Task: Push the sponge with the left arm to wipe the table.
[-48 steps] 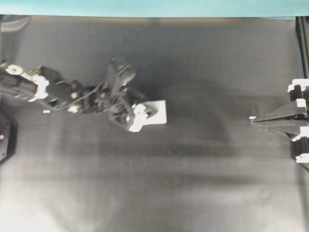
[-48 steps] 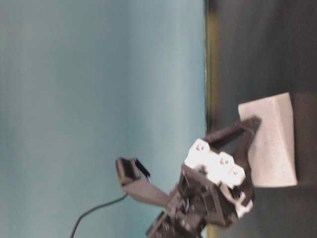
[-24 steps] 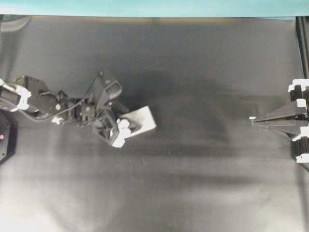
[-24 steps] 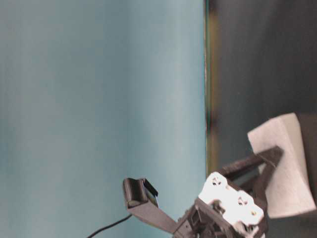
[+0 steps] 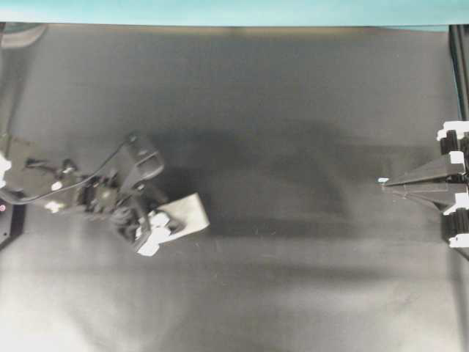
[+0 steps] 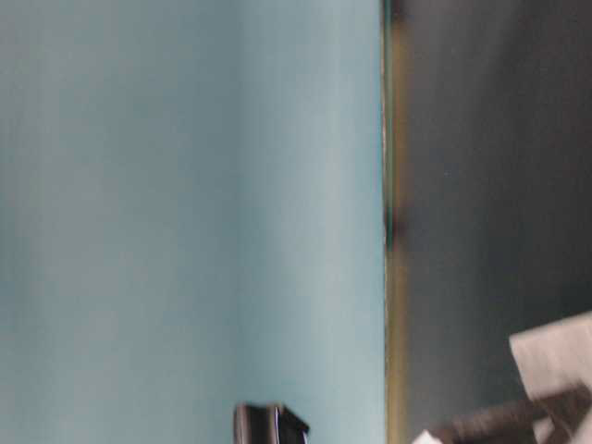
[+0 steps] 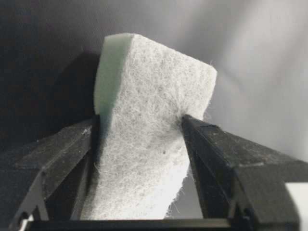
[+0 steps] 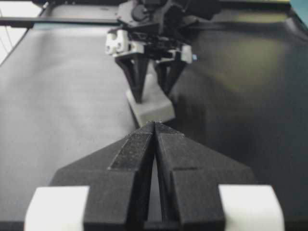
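Left gripper (image 7: 139, 144): clamped on the sponge, one black finger (image 7: 62, 154) pressed against each long side; seen from the right wrist view, the two fingers straddle the block from above.
Sponge (image 7: 149, 139): white rectangular block gripped at its near half, the far end projecting beyond the fingertips; it lies flat on the table at the left of the overhead view, skewed to the table edges.
Sponge surface: top face is a fuzzy, fibrous felt with loose hairs at the edges; the side wall is smooth, pale greenish foam. Corners are square, slightly softened.
Writing: no readable brand, label or lettering on the sponge, the arms or the table.
Left arm (image 5: 88, 198): black jointed links with thin cables and white fittings, reaching in from the left edge of the overhead view; a boxy wrist camera sits above the gripper.
Table (image 5: 293, 293): flat, matte black-grey sheet with soft bands of sheen.
Teal strip (image 5: 234, 11): runs along the far edge of the table in the overhead view.
Right gripper (image 8: 155, 127): fingers pressed together into a pointed wedge, holding nothing; white blocks flank its base. It rests at the right edge of the overhead view, well apart from the sponge.
Table-level view: blurred; only a corner of the sponge and dark gripper parts show at the bottom.
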Controlling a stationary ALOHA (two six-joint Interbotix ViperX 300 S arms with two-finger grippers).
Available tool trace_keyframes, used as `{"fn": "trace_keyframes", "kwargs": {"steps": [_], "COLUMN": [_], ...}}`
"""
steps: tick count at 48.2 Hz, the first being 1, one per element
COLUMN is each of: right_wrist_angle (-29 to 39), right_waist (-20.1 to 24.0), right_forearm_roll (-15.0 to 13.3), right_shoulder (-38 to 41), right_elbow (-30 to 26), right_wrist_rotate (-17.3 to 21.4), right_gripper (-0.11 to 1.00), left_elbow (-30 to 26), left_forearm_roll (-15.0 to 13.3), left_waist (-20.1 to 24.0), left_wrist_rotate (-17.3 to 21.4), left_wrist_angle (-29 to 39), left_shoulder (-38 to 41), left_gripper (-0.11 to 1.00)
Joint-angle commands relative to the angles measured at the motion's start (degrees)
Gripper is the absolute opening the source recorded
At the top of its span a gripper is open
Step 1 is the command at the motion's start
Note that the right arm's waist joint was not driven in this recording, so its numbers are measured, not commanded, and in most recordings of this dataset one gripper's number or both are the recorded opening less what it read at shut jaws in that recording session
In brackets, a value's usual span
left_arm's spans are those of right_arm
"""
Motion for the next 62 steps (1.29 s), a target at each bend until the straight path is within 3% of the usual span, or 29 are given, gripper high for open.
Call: {"fn": "trace_keyframes", "kwargs": {"steps": [1, 22, 35, 49, 62], "right_wrist_angle": [-0.18, -0.18, -0.18, -0.18, -0.18], "right_waist": [0.00, 0.00, 0.00, 0.00, 0.00], "right_forearm_roll": [0.00, 0.09, 0.09, 0.00, 0.09], "right_shoulder": [0.00, -0.97, -1.05, -1.14, -1.32], "right_elbow": [-0.18, 0.09, 0.09, 0.09, 0.09], "right_wrist_rotate": [0.26, 0.26, 0.35, 0.35, 0.35], "right_gripper": [0.00, 0.00, 0.00, 0.00, 0.00], "left_elbow": [1.41, 1.85, 0.53, 0.26, 0.35], "left_forearm_roll": [0.18, 0.18, 0.18, 0.26, 0.26], "left_waist": [-4.04, -18.81, -26.02, -24.61, -20.39], "left_wrist_rotate": [-1.14, -8.96, -9.32, -8.00, -0.88], "left_wrist_angle": [0.18, 0.18, 0.18, 0.79, 3.78], "left_shoulder": [-1.05, -1.23, -1.58, -2.90, -9.76], "left_gripper": [0.65, 0.65, 0.65, 0.64, 0.64]}}
